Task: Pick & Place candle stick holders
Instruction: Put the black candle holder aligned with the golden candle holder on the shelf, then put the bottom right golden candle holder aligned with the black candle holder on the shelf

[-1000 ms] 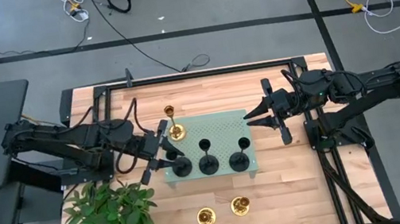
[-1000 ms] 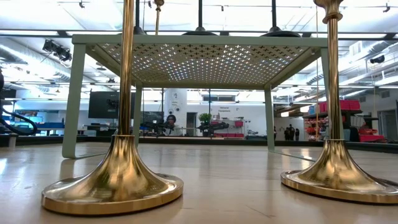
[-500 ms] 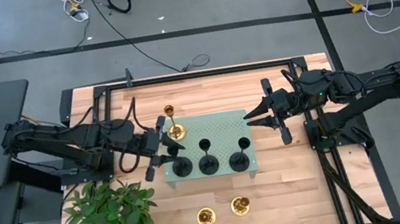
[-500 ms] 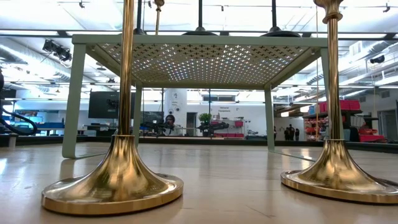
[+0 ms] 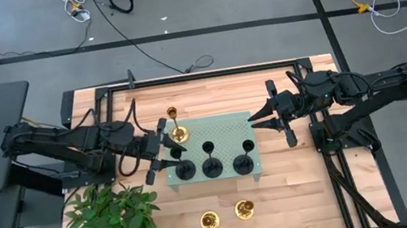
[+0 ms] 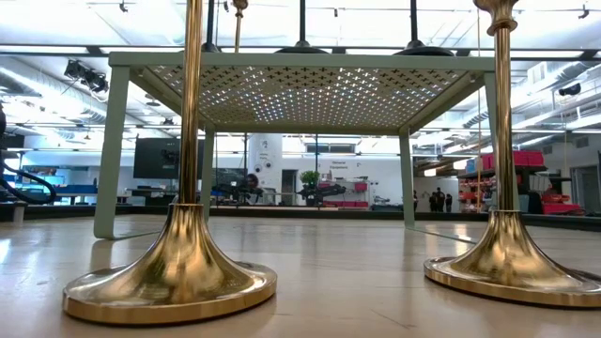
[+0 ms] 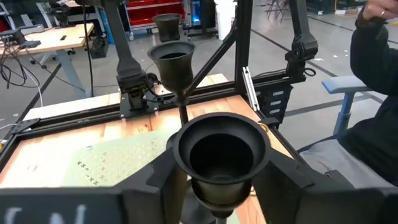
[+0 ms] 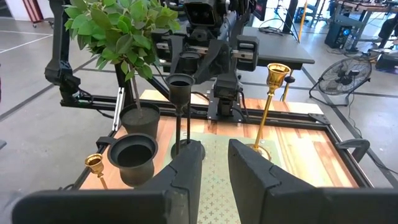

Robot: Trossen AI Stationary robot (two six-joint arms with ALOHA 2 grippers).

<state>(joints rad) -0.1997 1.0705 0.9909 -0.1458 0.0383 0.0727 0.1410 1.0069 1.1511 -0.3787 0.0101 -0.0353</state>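
Nearest, on the bare wooden table (image 5: 297,189): two gold candle stick holders (image 5: 210,222) and (image 5: 244,209), side by side in front of the tray, well apart from both grippers. Each stands upright, long axis vertical; polished flared base, thin stem, small cup.

Next, on the pale green perforated tray (image 5: 223,131), along its front edge: three matte black candle stick holders in a row, all upright, round bases flat on the mesh.
- Left black holder (image 5: 185,168): stands between the fingers of the left gripper (image 5: 158,148); in the left wrist view its cup (image 7: 222,149) sits between the two dark fingers (image 7: 160,182), a slight gap showing on either side. Jaws apart, not clamped.
- Middle black holder (image 5: 211,164): just beside the first.
- Right black holder (image 5: 243,162): near the tray's right end.

Farther, at the tray's back left corner: third gold holder (image 5: 178,131), upright, tall thin stem, cup uppermost.

Right gripper (image 5: 257,121): hovers off the tray's right edge, fingers parted and holding nothing.

On the table's front left: potted plant (image 5: 115,226).
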